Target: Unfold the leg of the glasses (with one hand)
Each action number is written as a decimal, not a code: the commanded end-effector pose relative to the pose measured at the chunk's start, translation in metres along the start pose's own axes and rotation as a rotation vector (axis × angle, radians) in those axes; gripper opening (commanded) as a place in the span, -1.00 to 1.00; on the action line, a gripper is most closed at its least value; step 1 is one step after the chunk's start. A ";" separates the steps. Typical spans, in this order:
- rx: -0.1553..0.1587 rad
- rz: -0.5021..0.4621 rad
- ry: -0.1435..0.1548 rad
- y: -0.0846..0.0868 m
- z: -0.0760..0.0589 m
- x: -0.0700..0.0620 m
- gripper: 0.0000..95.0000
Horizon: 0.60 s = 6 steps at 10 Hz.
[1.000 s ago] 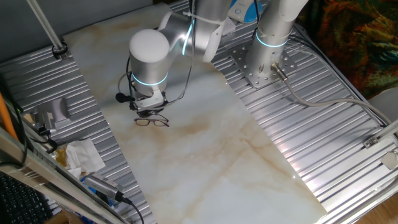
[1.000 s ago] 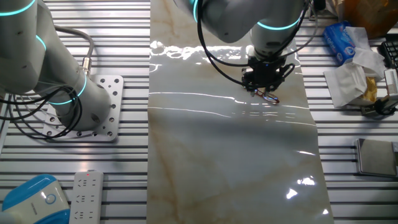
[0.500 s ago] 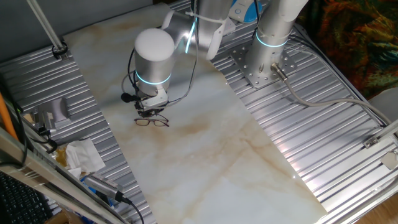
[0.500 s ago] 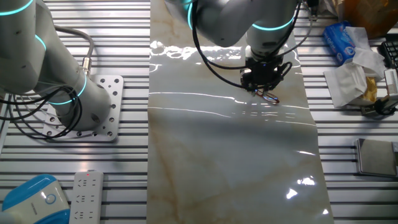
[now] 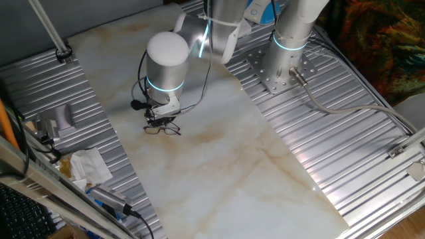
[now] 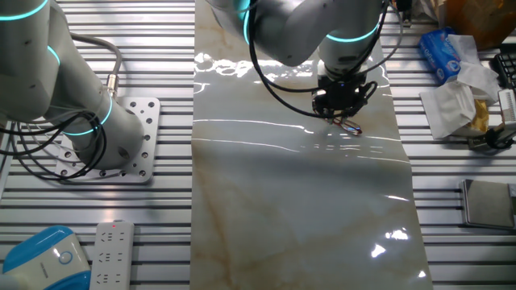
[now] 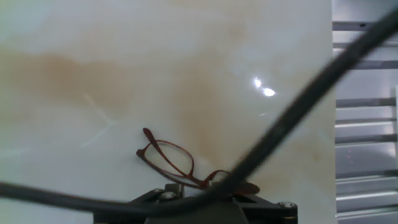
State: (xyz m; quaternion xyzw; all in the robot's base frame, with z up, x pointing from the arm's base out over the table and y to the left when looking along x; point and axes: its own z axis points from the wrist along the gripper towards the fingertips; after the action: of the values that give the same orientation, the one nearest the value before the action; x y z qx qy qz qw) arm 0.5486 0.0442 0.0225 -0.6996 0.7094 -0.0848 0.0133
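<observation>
The glasses (image 5: 163, 129) lie flat on the marble sheet, a thin reddish-brown wire frame with clear lenses. In the other fixed view the glasses (image 6: 348, 125) show just below the hand. My gripper (image 5: 159, 118) is low over their far side, its tips right at the frame. In the hand view the glasses (image 7: 174, 158) lie just ahead of the gripper (image 7: 199, 198), one lens and a slim arm showing. A blurred black cable (image 7: 292, 112) crosses that view and hides the fingers, so the jaw gap does not show.
The marble sheet (image 5: 219, 146) lies over ribbed metal table (image 5: 319, 133). My arm's base (image 5: 282, 63) stands at the back. Crumpled tissue (image 5: 86, 166) and small items lie at the left edge. A power strip (image 6: 111, 254) lies near my arm's base (image 6: 105, 149).
The wrist has shifted slightly to the right above the glasses. The glasses have stayed in the same spot on the sheet.
</observation>
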 end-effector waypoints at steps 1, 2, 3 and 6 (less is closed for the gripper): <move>0.001 -0.012 -0.003 -0.002 -0.002 0.000 -0.60; 0.000 -0.021 0.006 -0.004 -0.004 -0.002 -0.60; 0.000 -0.026 0.008 -0.006 -0.005 -0.003 -0.60; 0.005 -0.027 0.009 -0.008 -0.006 -0.004 -0.60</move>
State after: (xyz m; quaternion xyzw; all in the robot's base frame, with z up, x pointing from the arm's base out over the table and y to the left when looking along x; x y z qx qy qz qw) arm 0.5556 0.0490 0.0288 -0.7094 0.6992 -0.0881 0.0100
